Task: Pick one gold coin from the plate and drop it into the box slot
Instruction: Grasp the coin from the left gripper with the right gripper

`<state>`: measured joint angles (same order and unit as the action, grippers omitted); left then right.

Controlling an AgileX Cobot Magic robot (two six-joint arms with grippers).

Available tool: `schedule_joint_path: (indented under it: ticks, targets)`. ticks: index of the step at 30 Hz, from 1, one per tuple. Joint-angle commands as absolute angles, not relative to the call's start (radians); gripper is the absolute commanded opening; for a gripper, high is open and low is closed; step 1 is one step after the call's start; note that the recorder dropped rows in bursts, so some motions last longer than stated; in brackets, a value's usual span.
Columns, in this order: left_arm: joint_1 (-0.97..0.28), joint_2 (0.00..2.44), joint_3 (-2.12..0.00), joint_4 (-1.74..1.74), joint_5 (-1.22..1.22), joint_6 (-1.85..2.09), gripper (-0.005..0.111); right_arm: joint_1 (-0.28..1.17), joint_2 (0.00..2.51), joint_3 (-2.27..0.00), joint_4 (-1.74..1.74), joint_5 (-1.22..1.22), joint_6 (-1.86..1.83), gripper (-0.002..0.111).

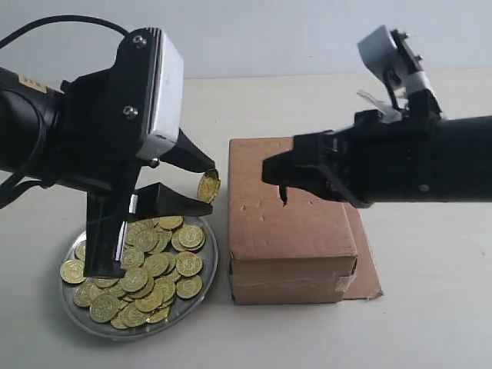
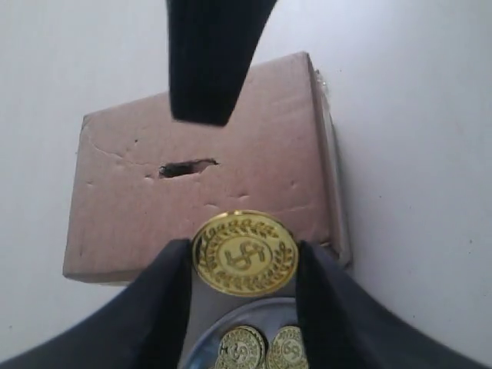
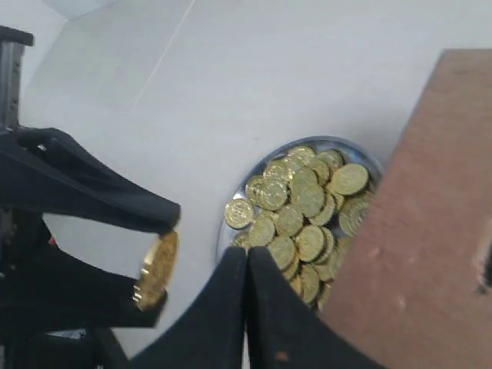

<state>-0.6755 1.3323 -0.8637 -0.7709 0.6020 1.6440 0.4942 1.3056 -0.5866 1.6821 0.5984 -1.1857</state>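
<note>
My left gripper (image 1: 209, 187) is shut on one gold coin (image 1: 208, 185), held on edge in the air between the plate (image 1: 196, 304) and the box (image 1: 292, 231). In the left wrist view the coin (image 2: 244, 252) sits between both fingers, with the box (image 2: 254, 154) and its slot (image 2: 188, 165) beyond. The silver plate holds several gold coins (image 1: 146, 269). My right gripper (image 1: 267, 171) hovers over the box top near the slot (image 1: 283, 195). It is shut and empty, as the right wrist view shows (image 3: 247, 255).
A flat cardboard flap (image 1: 367, 265) sticks out on the box's right side. The white table (image 1: 430, 323) surrounds plate and box. My right gripper's fingers (image 2: 211, 61) hang dark above the box's far edge in the left wrist view.
</note>
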Motion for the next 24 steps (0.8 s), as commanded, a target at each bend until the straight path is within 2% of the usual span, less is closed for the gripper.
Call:
schedule_joint_path:
  ticks: [1,3,5,6,9,11,14,24]
  targets:
    - [-0.688,1.325,-0.864,-0.624,0.571,1.493,0.022,0.579,1.332,-0.684,1.681,0.516,-1.12,0.0]
    - [-0.688,1.325,-0.864,-0.417,0.566,1.322,0.022,0.602,1.332,-0.717,1.598,0.476,-1.024,0.0]
    - [-0.688,1.325,-0.864,-0.361,0.548,1.265,0.022,0.604,1.332,-0.73,1.545,0.464,-0.959,0.005]
    - [-0.688,1.325,-0.864,-0.366,0.513,1.24,0.022,0.604,1.333,-0.73,1.545,0.464,-0.943,0.014]
    - [-0.692,1.33,-0.864,-0.397,0.49,1.24,0.022,0.604,1.347,-0.73,1.545,0.479,-0.934,0.03]
    - [-0.716,1.333,-0.864,-0.403,0.49,1.249,0.022,0.604,1.382,-0.73,1.545,0.495,-0.913,0.048]
    - [-0.745,1.333,-0.864,-0.401,0.48,1.252,0.022,0.604,1.421,-0.739,1.545,0.521,-0.913,0.058]
    - [-0.758,1.341,-0.864,-0.381,0.437,1.251,0.022,0.604,1.473,-0.79,1.56,0.579,-0.913,0.057]
